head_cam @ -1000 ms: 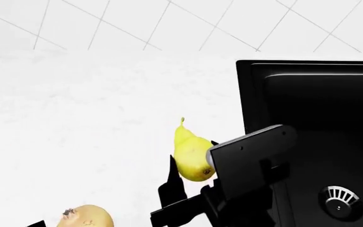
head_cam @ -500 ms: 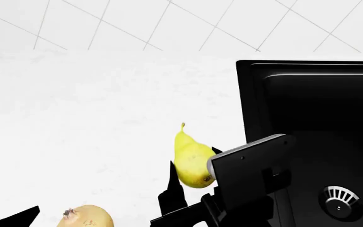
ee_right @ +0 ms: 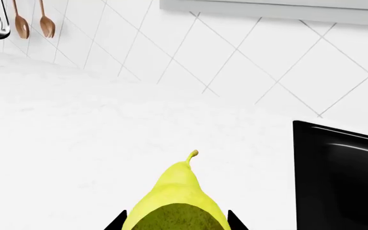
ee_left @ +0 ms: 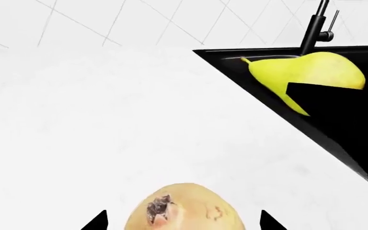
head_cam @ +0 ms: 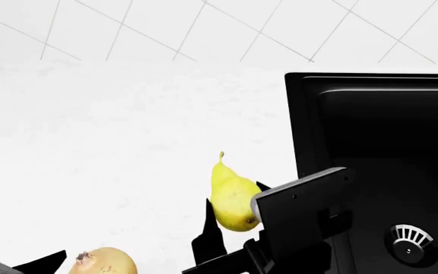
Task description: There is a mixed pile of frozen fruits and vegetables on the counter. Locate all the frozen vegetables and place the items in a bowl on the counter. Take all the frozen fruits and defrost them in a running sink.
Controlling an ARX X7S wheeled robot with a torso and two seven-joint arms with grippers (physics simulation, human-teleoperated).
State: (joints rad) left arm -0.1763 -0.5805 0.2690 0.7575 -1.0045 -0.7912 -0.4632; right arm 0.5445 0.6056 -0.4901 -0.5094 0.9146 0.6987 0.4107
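My right gripper (head_cam: 230,220) clamps the pear (head_cam: 232,197) beside the sink (head_cam: 386,142), not yet in; left gripper (ee_left: 182,221) gapes.

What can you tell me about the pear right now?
The pear is yellow-green and smooth, with a narrow neck and a thin stem pointing toward the tiled wall. It sits between the fingers of the right gripper, just left of the sink. Whether it rests on the counter or is lifted cannot be told.
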